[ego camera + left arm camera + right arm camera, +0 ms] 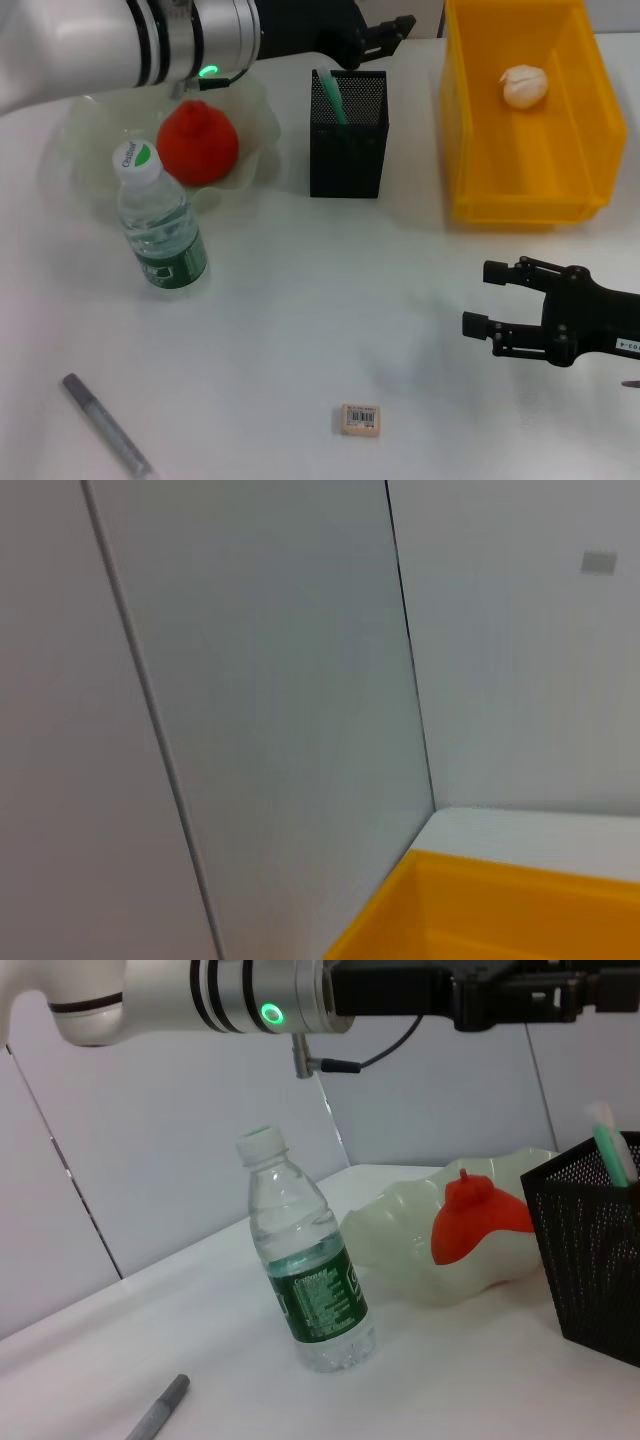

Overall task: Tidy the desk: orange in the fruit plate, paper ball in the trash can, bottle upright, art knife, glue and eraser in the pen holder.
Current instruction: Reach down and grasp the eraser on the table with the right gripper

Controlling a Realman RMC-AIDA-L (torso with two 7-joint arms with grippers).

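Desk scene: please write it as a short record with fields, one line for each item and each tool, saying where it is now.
orange: in the fruit plate
paper ball: in the trash can
bottle: upright, in front of the fruit plate
glue: standing in the pen holder
art knife: flat on the desk, near front left
eraser: flat on the desk, near front middle
left tool: raised behind the pen holder
right tool: open, low over the desk, in front of the trash can
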